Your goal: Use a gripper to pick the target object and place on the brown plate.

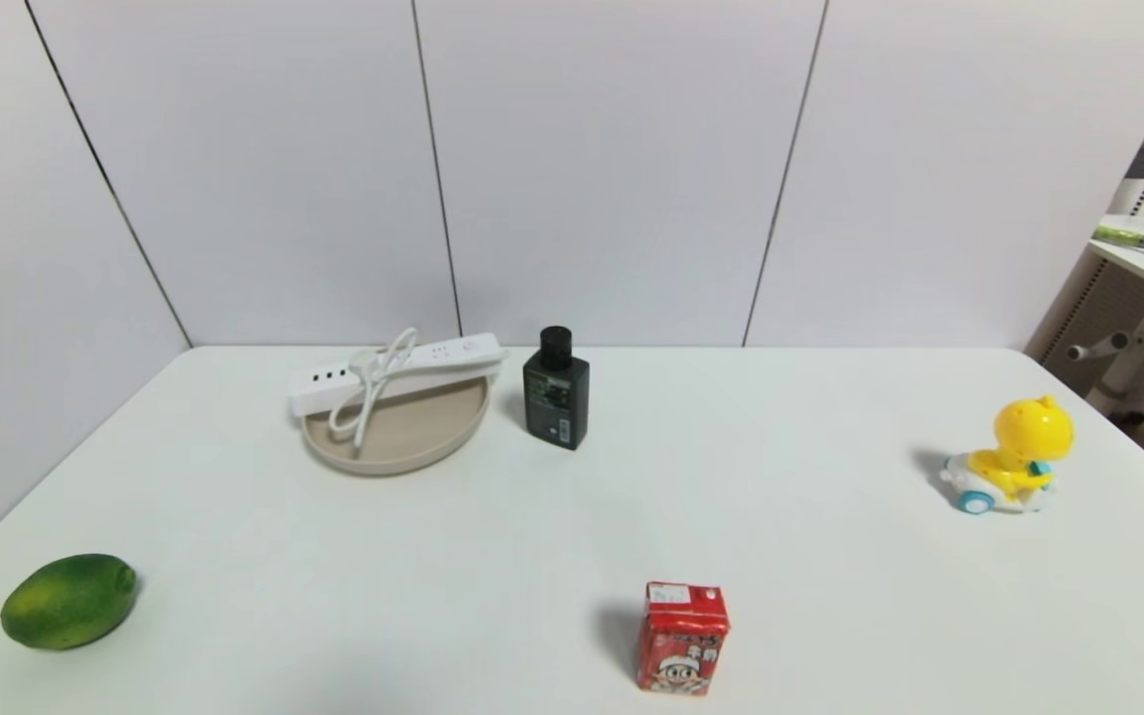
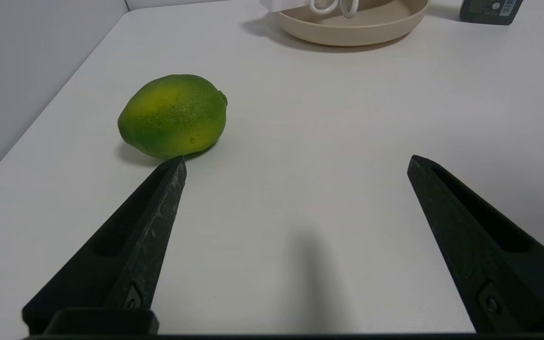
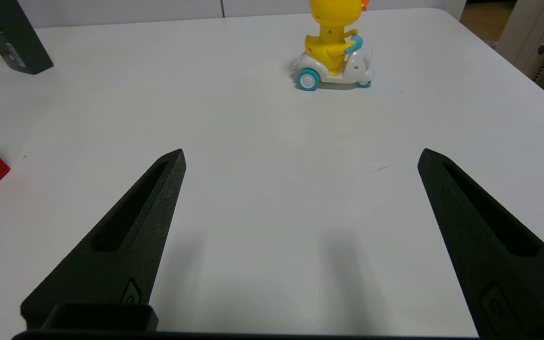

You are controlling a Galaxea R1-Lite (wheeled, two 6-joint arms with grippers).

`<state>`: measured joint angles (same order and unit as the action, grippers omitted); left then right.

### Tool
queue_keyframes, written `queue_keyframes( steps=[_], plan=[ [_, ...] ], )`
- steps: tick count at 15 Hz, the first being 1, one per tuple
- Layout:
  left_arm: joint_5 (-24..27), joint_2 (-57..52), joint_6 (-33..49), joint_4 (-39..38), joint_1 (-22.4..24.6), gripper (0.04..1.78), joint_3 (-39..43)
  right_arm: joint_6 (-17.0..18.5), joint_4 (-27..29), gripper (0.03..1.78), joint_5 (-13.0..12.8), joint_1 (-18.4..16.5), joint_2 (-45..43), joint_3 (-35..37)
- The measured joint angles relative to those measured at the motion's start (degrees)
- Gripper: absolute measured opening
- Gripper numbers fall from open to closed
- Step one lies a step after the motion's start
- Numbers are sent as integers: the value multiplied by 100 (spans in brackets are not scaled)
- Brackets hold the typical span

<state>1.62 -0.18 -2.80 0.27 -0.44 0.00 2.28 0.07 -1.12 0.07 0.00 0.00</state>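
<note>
**Ana:** Down in the lower left of the head view sits a green lime [image 1: 68,601], alone on the white table [image 1: 572,516]. From the left wrist view, the left gripper [image 2: 296,163] hangs just behind it, jaws spread wide, nothing between them, one fingertip [image 2: 175,171] close to the fruit.

**Ben:** And moving right, upper left of centre?

**Ana:** That's the brown plate [image 1: 403,437], with the power strip [image 1: 398,372] lying across its far rim, both ends sticking out past the edge. Its looped cord [image 1: 365,397] drapes down into the plate's bowl.

**Ben:** So the strip is on the plate, untouched by either gripper?

**Ana:** Correct, both grippers are well apart from it. Just beside the plate's right edge stands a dark bottle [image 1: 556,392] with a black cap, upright.

**Ben:** Lower centre?

**Ana:** A red drink carton [image 1: 682,637], upright, near the bottom edge.

**Ben:** Far right?

**Ana:** A yellow toy on a scooter [image 1: 1009,457], mid-right of the frame. The right wrist view shows the right gripper [image 3: 300,156] released too, jaws wide apart, empty, above bare table with the toy well ahead.
</note>
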Motion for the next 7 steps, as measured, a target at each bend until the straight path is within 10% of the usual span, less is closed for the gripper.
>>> queue_keyframes(
  steps=[7],
  plan=[
    [-5,2,2,0,0,169,0,-2,0,170,-2,0,0,0]
  ],
)
